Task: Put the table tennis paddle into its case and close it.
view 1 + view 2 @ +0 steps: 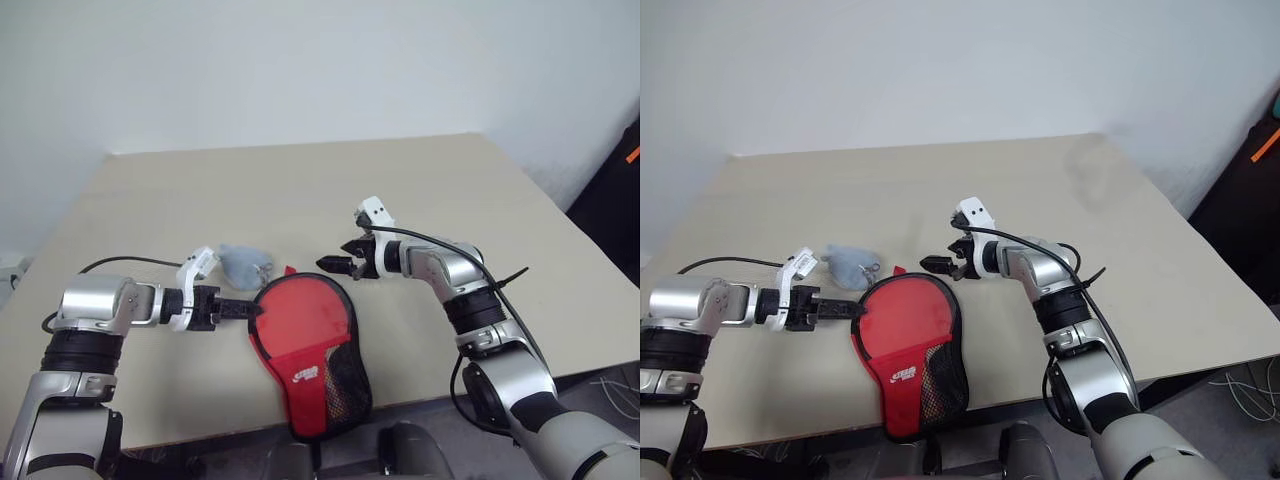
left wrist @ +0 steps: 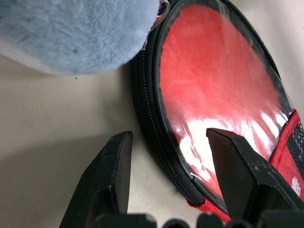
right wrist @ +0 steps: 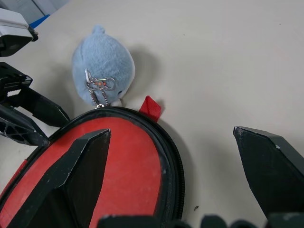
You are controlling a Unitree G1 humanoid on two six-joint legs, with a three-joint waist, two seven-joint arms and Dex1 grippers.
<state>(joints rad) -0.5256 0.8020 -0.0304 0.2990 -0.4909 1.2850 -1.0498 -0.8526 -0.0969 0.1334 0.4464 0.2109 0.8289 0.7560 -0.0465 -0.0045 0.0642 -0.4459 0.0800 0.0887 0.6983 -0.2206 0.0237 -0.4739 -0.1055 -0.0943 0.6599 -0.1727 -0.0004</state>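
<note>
The case lies flat near the table's front edge, clear side up, with its black zip edging running round it. Through the plastic shows the table tennis paddle's red face; its handle is hidden under the red mesh panel. A pale blue plush ball hangs from the case's far end by a small metal chain. My left gripper is open at the case's left rim, its fingers astride the zip edge. My right gripper is open just above the table beyond the case's far end, holding nothing.
The beige table stretches bare behind the case and to the right. A black cable trails on the left by my left arm. The case's narrow end reaches the front edge. A dark object stands off the table's right side.
</note>
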